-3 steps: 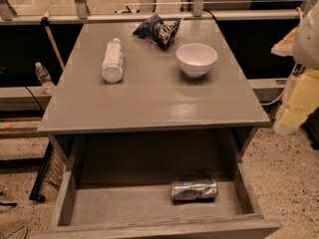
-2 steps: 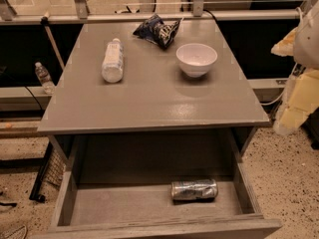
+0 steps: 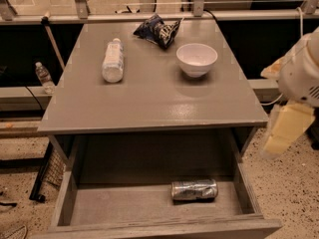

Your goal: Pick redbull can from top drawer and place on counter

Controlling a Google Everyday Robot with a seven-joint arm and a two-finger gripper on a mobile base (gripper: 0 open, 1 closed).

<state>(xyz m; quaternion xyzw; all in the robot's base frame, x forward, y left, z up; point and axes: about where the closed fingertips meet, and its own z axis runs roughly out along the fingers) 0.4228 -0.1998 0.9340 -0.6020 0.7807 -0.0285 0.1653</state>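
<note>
The redbull can lies on its side on the floor of the open top drawer, right of the middle and near the back wall. The counter is the grey cabinet top above the drawer. My gripper hangs at the right edge of the view, beside the counter's front right corner, to the right of the drawer and well above the can. It holds nothing that I can see.
On the counter lie a clear plastic bottle on its side, a white bowl and a dark snack bag. Another bottle stands on a ledge to the left. A speckled floor surrounds the cabinet.
My gripper has moved slightly down at the right edge. The can and the things on the counter have not moved.
</note>
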